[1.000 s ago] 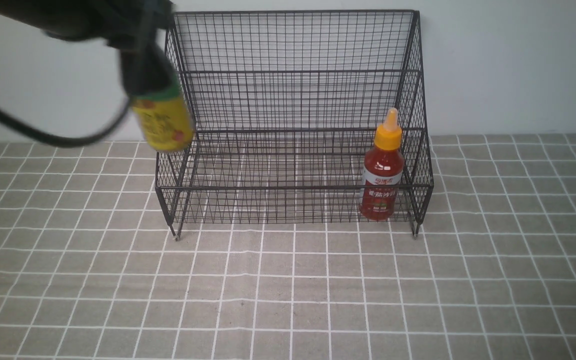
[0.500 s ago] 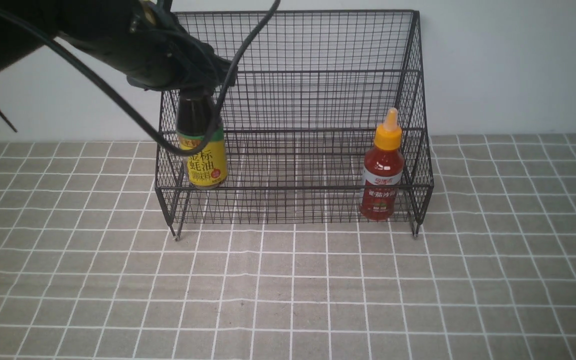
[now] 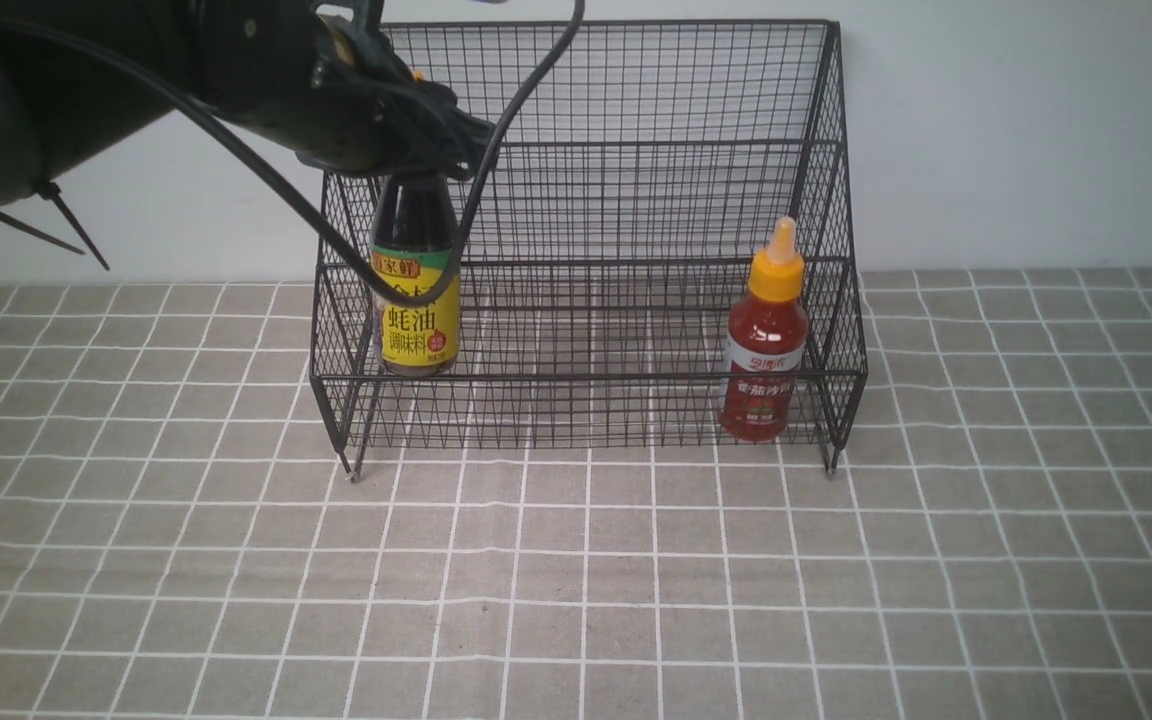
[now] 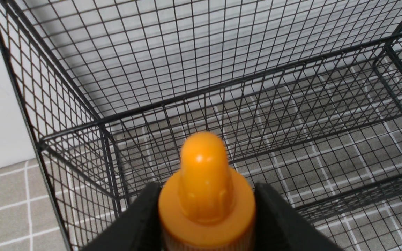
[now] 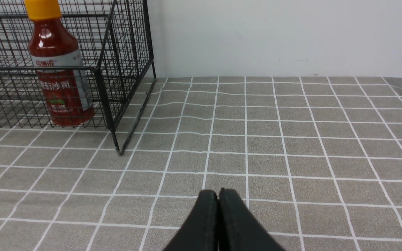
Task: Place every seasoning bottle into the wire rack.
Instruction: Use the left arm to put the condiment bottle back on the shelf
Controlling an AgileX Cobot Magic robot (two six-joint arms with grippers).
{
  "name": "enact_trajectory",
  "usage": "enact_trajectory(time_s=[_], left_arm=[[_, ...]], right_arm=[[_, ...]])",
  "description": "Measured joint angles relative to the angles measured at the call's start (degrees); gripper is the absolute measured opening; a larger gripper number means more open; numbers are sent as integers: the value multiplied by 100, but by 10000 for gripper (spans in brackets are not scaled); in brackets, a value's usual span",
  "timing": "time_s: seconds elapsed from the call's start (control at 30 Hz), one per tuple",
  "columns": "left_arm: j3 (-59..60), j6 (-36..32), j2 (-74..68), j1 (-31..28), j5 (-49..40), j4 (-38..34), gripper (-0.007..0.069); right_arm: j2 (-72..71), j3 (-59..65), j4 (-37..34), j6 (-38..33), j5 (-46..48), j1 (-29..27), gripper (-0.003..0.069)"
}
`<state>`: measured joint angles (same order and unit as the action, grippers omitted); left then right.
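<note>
Left claw [image 3: 418, 165] is gripping the brown bottle [image 3: 417, 300] by its neck, just under the orange cap [image 4: 205, 181]. In the left wrist view the black fingers [image 4: 136, 225] are pressing on both sides of the cap's skirt, with no gap showing.

The brown bottle is hanging upright at the left end of the wire rack [image 3: 616, 90], close to the left side mesh. Its base is sitting about level with the front rail, higher than the base of the other bottle. It is not looking set down on the lower shelf, though contact cannot be judged for certain through the mesh. A black cable [image 3: 496, 130] is looping down across the bottle's yellow-green label.

The red bottle [image 3: 764, 350] is standing upright on the lower shelf at the right end, beside the right side wall.

Right claw [image 5: 218, 205] is hovering low over the grey checked tablecloth [image 3: 576, 600], off to the right of the rack. Its two fingers are pressing flat together with nothing between them. It is well apart from both bottles.
</note>
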<state>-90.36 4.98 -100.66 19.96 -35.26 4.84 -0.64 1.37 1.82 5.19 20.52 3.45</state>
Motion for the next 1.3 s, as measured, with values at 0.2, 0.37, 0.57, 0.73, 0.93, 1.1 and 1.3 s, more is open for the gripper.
enact_trajectory(time_s=[0.2,0.37,0.57,0.73,0.93,1.1,1.3], left_arm=[[11,0,19,0,28,25,290],[49,0,180,11,-95,137,290],[115,0,263,11,-217,282,290],[122,146,263,11,-36,281,290],[122,193,258,11,-249,281,290],[122,193,146,17,-821,281,290],[122,193,2,17,-1240,172,290]], right_arm=[[0,0,0,0,0,0,-12],[0,0,0,-6,0,0,-12],[0,0,0,-6,0,0,-12],[0,0,0,0,0,0,-12],[0,0,0,-5,0,0,-12],[0,0,0,-5,0,-5,-12],[0,0,0,-5,0,-5,-12]])
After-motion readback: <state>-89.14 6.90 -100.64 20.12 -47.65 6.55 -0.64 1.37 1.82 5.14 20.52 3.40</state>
